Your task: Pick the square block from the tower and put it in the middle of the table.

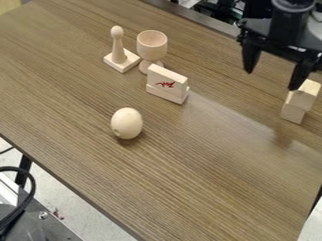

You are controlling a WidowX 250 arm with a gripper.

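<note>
Square block (303,95) at the head of a short tower, near the right edge of the view, resting on the lower block (293,113); the worktop (207,174) carries both. The black tool (271,79) hangs above and to the left of the tower, its two fingers spread wide with nothing between them. One fingertip overlaps the square block in this view; whether the two touch cannot be told.

The step in hand is judged to be the approach for the pick. It is best done by raising the tool clear, centring it over the square block, and turning it so that the fingers meet two opposite side faces. The descent should stop at the upper block's height, since fingers set too low could pinch or topple the lower one. A straight lift should precede any sideways travel.

Orientation: the square block sits level, its top face upward, one side face toward the camera and slightly to the left. Being nearly cubic, it has no evident long axis; that of the tower is upright, with the upper block slightly offset from its support.
</note>
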